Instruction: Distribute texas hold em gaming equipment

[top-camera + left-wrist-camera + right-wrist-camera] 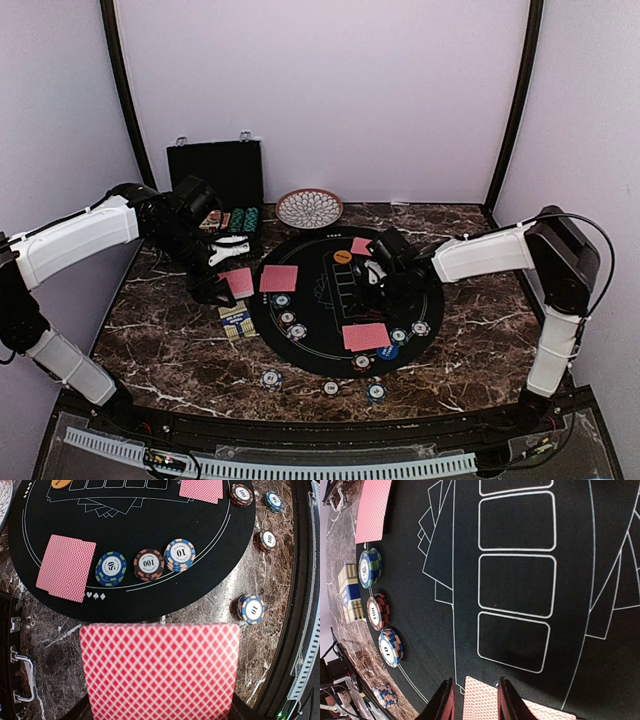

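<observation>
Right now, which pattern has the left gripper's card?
The card shows a red-white lattice; clearest in left wrist view.

Brightness: the top view is evenly and softly lit; the pale walls (320,90) are bright and the black mat (320,300) is the darkest area.
Light source: diffuse, from overhead, with no hard-edged beams.
Shadows: soft patches fall on the table (170,350) left of the mat, under the left arm (80,240); thin dark rims sit under the poker chips (149,564) on the mat.
Glare: faint reflections show on the table's glossy dark rim, on the near side of the mat; the mat itself has none.
Blur: the red-backed card (160,672) closest to the left wrist lens is soft; the right claw (475,682) is slightly soft; the mat's printed lines are crisp.
Distortion: wide-angle bowing; the mat's edge curves strongly in both wrist views.
</observation>
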